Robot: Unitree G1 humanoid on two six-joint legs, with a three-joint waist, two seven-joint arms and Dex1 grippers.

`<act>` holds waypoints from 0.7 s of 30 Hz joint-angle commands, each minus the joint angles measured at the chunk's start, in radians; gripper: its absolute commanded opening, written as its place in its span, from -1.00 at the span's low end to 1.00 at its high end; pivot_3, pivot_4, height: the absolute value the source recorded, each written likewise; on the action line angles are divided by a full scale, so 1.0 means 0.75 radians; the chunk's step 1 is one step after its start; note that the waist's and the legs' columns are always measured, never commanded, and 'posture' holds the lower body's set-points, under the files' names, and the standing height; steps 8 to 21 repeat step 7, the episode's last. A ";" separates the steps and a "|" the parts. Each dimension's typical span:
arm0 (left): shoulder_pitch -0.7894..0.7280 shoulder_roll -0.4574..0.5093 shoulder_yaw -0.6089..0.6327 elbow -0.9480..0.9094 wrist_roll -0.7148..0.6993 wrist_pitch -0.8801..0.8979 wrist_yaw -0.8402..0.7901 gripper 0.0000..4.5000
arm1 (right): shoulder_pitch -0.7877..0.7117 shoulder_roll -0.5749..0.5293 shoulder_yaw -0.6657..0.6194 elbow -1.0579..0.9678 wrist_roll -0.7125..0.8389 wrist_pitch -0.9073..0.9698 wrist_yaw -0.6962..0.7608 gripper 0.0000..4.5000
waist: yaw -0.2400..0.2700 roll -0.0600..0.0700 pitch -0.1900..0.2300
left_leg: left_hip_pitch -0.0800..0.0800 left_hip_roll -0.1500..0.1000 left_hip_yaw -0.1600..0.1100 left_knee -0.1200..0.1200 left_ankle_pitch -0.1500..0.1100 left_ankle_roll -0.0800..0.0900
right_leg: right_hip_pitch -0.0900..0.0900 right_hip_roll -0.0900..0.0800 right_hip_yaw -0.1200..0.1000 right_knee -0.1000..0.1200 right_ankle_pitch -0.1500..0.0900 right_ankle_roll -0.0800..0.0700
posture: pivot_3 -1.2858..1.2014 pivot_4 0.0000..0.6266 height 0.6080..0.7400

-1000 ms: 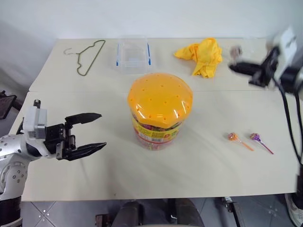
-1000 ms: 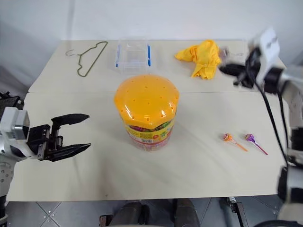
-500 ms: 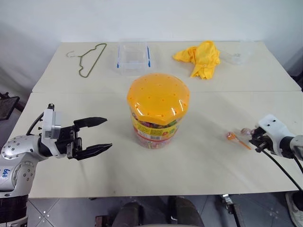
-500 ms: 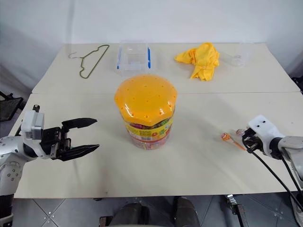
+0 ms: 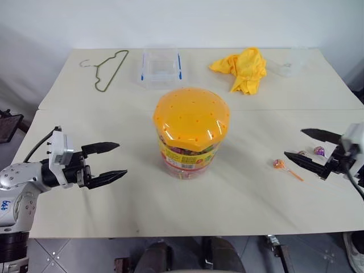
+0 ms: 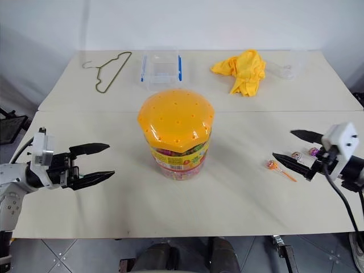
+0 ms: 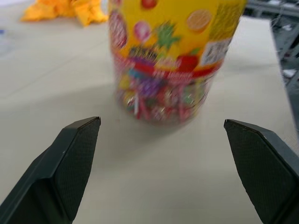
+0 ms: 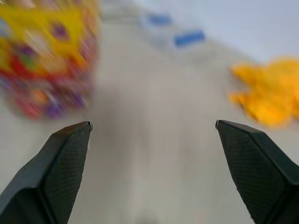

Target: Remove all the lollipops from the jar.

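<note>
**Orange-lidded jar stands shut at mid-table, three lollipops lie out to its right**

Orange plastic domes over the jar, which stands upright near the middle of the cream table. Its lid is dotted with small holes, and below it a yellow and red label band wraps the clear wall. Through that wall, in the left wrist view, a crowd of wrapped lollipops shows at the bottom of the jar.

Three more lollipops lie on the table well to the right of the jar. One in an orange wrapper has its orange stick pointing toward the table's near edge. A pink one and a purple one lie just beyond it, close together, seen between the fingers of the right gripper.

Both claws are spread wide and hold nothing. The left gripper hangs above the table on the left side, pointing toward the jar and well apart from it. The right gripper points in from the right edge, its fingers level over the loose lollipops, not closed on any of them.

Along the far side of the table lie a wire hanger, a small clear box with blue clips, a crumpled yellow cloth and a clear container near the right corner.
</note>
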 commanded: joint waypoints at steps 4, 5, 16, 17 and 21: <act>0.151 0.008 0.135 -0.015 0.078 -0.152 0.027 1.00 | 0.140 0.099 0.121 -0.327 0.049 -0.108 0.096 0.98 | 0.004 0.000 0.000 | 0.000 0.001 -0.003 0.000 -0.001 -0.001 | 0.000 -0.001 -0.001 0.000 0.000 -0.001 | 0.03 -0.52 1.00; 0.177 -0.001 0.152 -0.007 0.084 -0.181 0.027 1.00 | 0.163 0.122 0.156 -0.347 0.030 -0.137 0.104 0.98 | 0.006 0.000 0.000 | 0.000 0.001 -0.003 0.000 -0.001 -0.002 | 0.000 -0.001 -0.001 0.000 0.000 -0.001 | 0.03 -0.52 1.00; 0.242 -0.018 0.183 -0.022 0.084 -0.213 0.030 1.00 | 0.199 0.167 0.219 -0.345 -0.027 -0.224 0.123 0.98 | 0.006 0.000 0.000 | 0.000 0.000 -0.002 0.000 -0.001 -0.001 | 0.001 -0.002 -0.001 0.000 0.000 -0.001 | 0.03 -0.52 1.00; 0.242 -0.018 0.183 -0.022 0.084 -0.213 0.030 1.00 | 0.199 0.167 0.219 -0.345 -0.027 -0.224 0.123 0.98 | 0.006 0.000 0.000 | 0.000 0.000 -0.002 0.000 -0.001 -0.001 | 0.001 -0.002 -0.001 0.000 0.000 -0.001 | 0.03 -0.52 1.00; 0.242 -0.018 0.183 -0.022 0.084 -0.213 0.030 1.00 | 0.199 0.167 0.219 -0.345 -0.027 -0.224 0.123 0.98 | 0.006 0.000 0.000 | 0.000 0.000 -0.002 0.000 -0.001 -0.001 | 0.001 -0.002 -0.001 0.000 0.000 -0.001 | 0.03 -0.52 1.00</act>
